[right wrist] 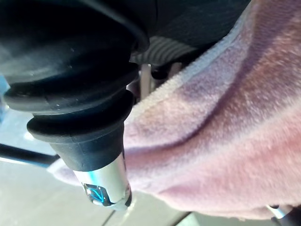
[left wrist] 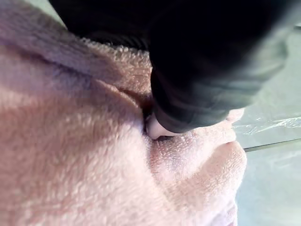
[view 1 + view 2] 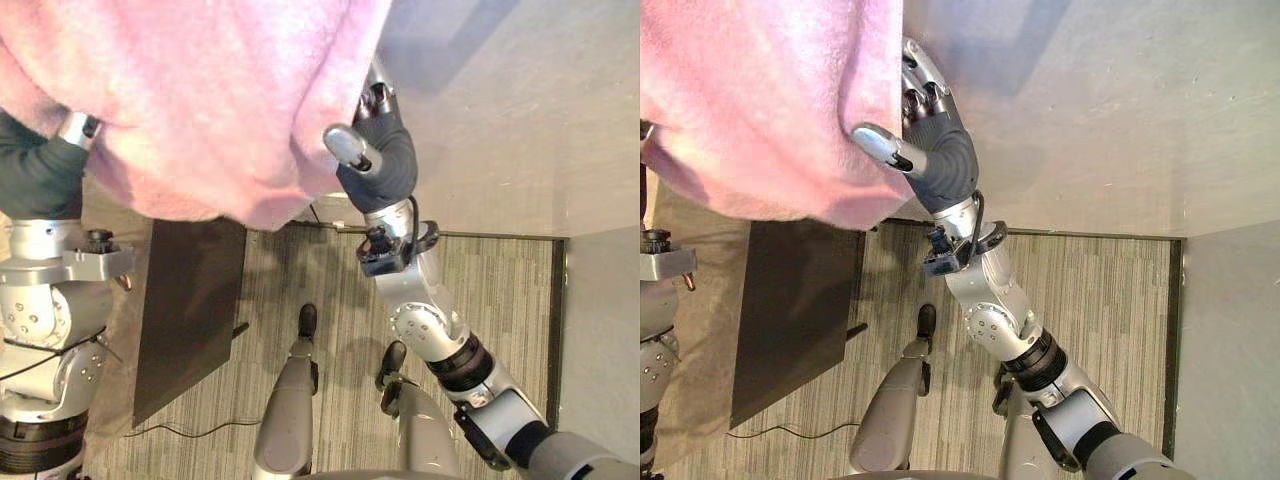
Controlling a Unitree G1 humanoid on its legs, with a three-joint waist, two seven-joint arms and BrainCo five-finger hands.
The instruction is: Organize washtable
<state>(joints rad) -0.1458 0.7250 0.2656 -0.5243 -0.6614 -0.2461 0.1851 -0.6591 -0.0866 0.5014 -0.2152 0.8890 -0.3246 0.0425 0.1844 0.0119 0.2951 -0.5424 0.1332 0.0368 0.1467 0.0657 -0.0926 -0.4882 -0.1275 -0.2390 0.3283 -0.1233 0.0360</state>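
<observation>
The soft, floppy pink fluffy towel (image 3: 200,100) holds best at its edge, where the right robot hand (image 3: 932,160) is closing on it; left robot hand (image 3: 42,170), can't tell.

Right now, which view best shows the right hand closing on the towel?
The right eye view: the right hand is closing on the towel's edge, thumb and fingers visible. In the left eye view cloth mostly hides its fingers; wrist views show towel folds.
</observation>
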